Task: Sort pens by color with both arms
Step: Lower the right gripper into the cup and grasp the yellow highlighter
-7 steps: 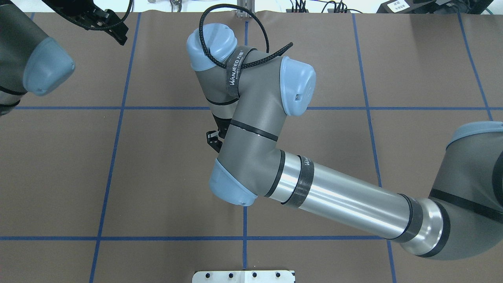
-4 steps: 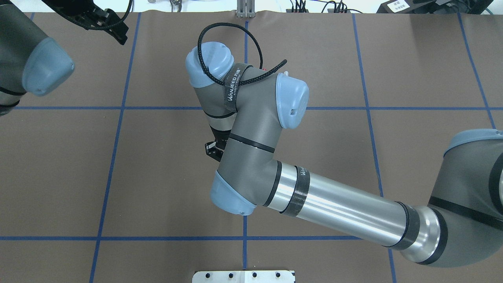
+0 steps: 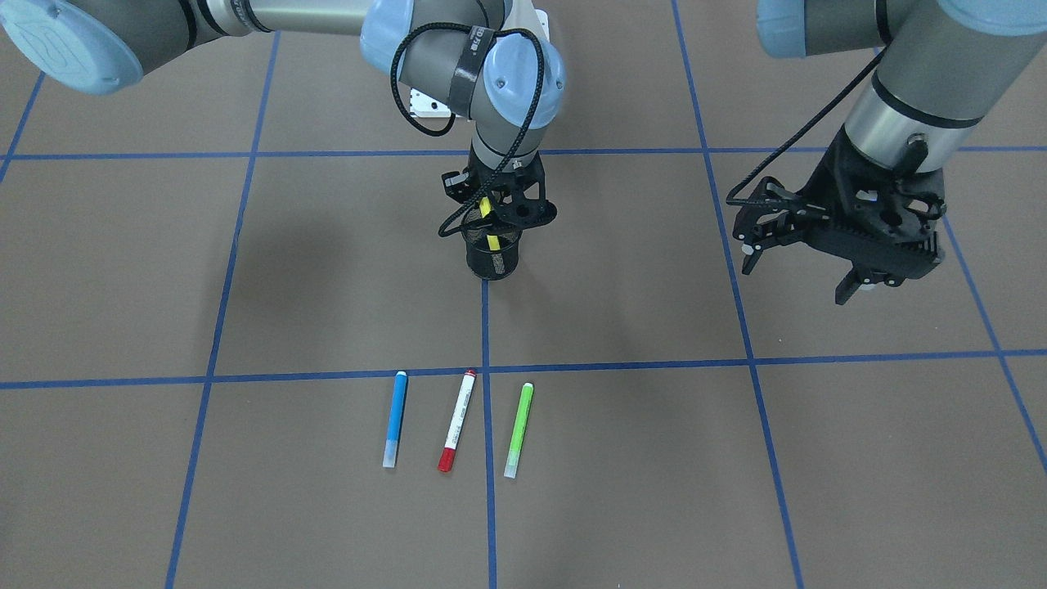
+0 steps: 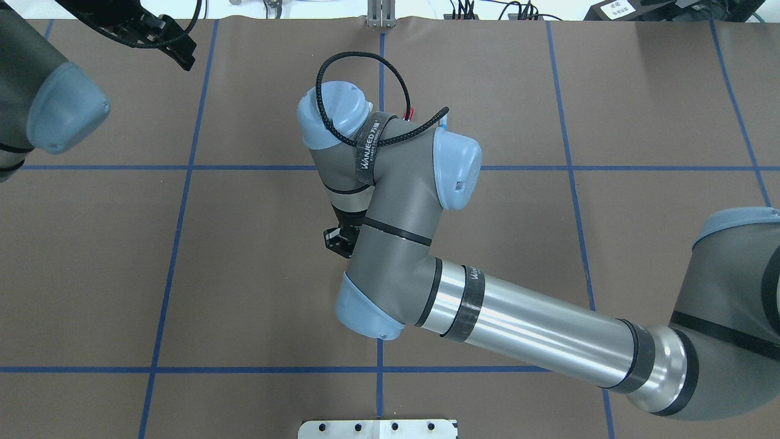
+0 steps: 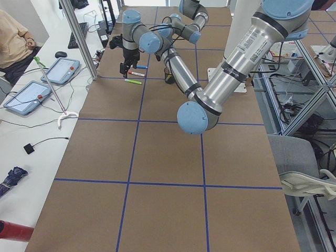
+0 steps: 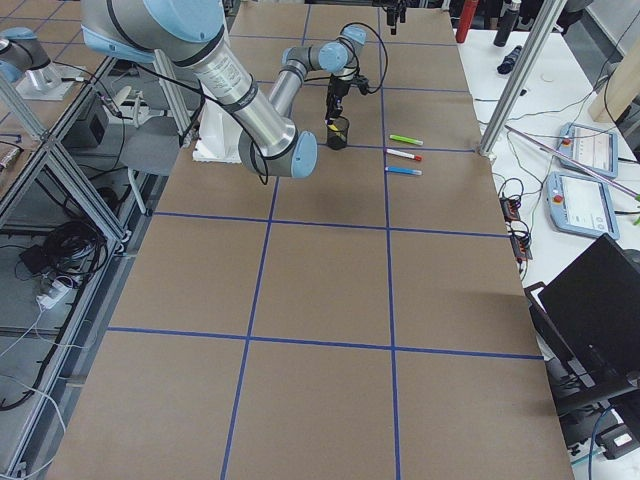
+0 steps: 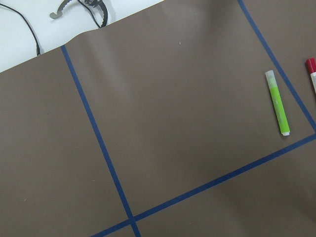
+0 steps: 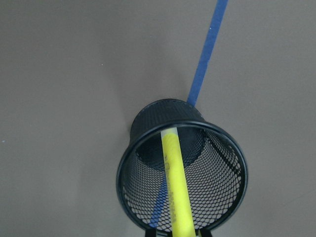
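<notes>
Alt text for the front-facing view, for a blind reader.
The right gripper is closing around a yellow marker pen in a black mesh cup. A blue pen, a red-capped white pen and a green pen lie side by side nearer the camera; the left gripper hovers open, empty.

Right pincer [image 3: 491, 222] closing, pointing straight down; left pincer [image 3: 797, 278] spread, aloft.

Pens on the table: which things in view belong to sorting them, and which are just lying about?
Job: yellow pen, right tool, blue pen, red-capped pen, green pen, black mesh cup, left tool.
Lying about: tablets, laptop on side benches.
</notes>
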Controlling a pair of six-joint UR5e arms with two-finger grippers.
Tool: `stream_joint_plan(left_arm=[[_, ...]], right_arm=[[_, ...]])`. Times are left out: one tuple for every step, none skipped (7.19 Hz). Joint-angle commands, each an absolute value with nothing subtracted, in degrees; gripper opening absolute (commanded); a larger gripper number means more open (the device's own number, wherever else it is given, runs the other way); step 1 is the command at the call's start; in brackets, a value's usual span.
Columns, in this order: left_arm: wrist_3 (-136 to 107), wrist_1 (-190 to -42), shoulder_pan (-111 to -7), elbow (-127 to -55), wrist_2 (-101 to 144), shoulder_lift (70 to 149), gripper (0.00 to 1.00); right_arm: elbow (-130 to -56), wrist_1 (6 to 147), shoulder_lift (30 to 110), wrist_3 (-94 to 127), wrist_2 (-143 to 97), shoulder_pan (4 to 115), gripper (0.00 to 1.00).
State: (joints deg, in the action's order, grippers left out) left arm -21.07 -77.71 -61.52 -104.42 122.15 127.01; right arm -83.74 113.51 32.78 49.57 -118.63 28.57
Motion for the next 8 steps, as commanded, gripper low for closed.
stream_joint_plan(left_arm=[[-21.09, -77.7, -61.52, -104.59, 122.08, 126.91, 0.99], [-21.09, -77.7, -61.52, -104.68, 122.08, 126.91, 0.99], [-21.09, -77.7, -61.52, -104.68, 122.08, 126.91, 0.99], [-21.09, -77.7, -61.52, -104.68, 122.08, 126.91, 0.99], [-21.09, -77.7, -61.52, -104.68, 122.08, 126.91, 0.99], [-21.09, -77.7, -61.52, -104.85, 122.08, 126.83, 0.99], [-21.09, -77.7, -61.52, -104.85, 122.08, 126.83, 0.99], [-21.09, -77.7, -61.52, -104.85, 122.25, 126.91, 0.99]], right_arm=[[-83.85, 113.64, 33.05, 49.57, -118.83, 28.56, 0.4], [-84.02, 113.73, 32.96, 49.57, -118.83, 28.56, 0.33], [-84.2, 113.82, 32.87, 49.57, -118.83, 28.56, 0.21], [-84.37, 113.82, 32.87, 49.57, -118.83, 28.56, 0.11], [-84.64, 113.82, 32.78, 49.57, -118.83, 28.56, 0.01], [-84.9, 113.99, 32.52, 49.57, -118.74, 28.65, 0.0], [-87.43, 114.6, 32.69, 49.57, -118.74, 29.09, 0.0], [-91.37, 117.31, 32.52, 49.57, -118.74, 30.57, 0.0]])
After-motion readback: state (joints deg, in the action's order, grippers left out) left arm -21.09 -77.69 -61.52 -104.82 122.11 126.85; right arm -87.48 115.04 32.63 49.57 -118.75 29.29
